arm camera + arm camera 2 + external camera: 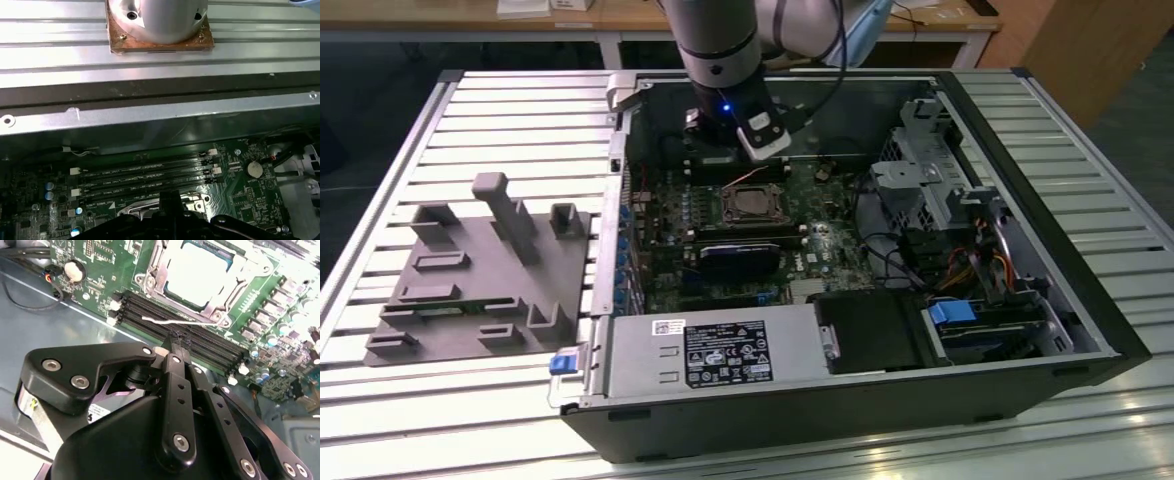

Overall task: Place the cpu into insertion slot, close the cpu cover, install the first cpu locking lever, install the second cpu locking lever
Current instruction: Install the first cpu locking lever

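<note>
Black linkage gripper [172, 342] poised low over the green motherboard [100, 265] inside the open dark computer case [1067, 330].

In the second wrist view the flat square cpu [200, 272] with its pale metal top sits in the silver-rimmed insertion slot [141, 280]. The thin silver windowed cpu cover [218, 304] lies flat on it. A thin pale wire lever [170, 320] lies across the long black memory slots [210, 347], just outside the cover's edge. The jaws look drawn together, their tip just beside that lever; whether they touch it I cannot tell. The case rests on a slatted metal table [520, 120], next to a grey moulded fixture [480, 270].
</note>
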